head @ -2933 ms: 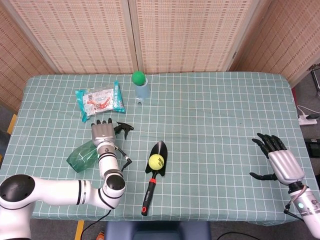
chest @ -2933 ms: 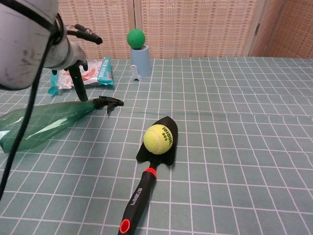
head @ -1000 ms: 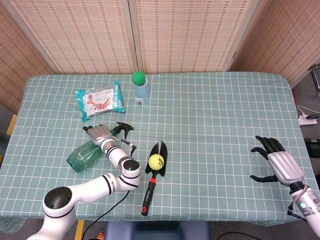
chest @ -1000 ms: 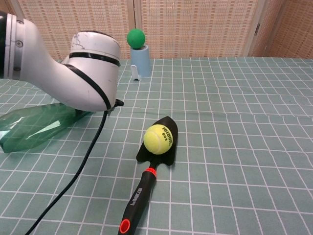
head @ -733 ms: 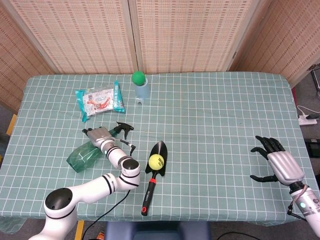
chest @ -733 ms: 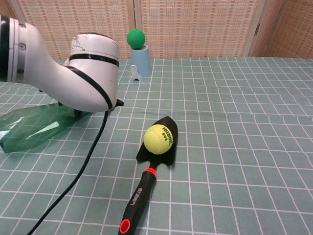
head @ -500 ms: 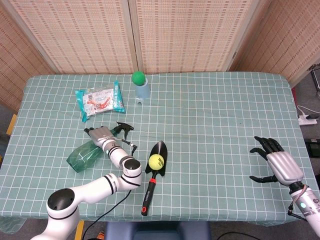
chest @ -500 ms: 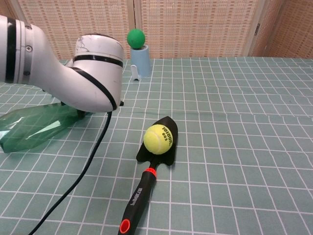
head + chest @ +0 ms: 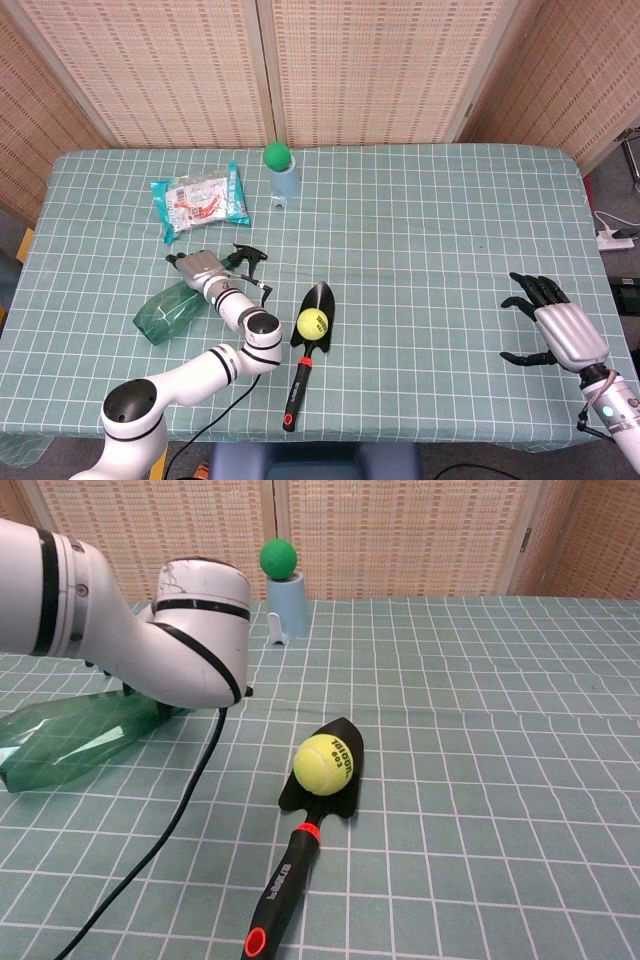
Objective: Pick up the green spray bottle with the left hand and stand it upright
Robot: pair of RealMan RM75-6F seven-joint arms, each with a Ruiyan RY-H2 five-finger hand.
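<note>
Lying on its side near table's left front: green spray bottle (image 9: 165,312), black trigger head (image 9: 246,256) pointing toward table middle. Neck being covered by left hand (image 9: 203,270); whether fingers are being closed on it cannot be told, chest view being blocked by arm. Right hand (image 9: 556,326) being held apart, fingers spread, nothing in it, over table's right front. Lift and uprighting judged not yet done; grasp appearing to be in progress.
</note>
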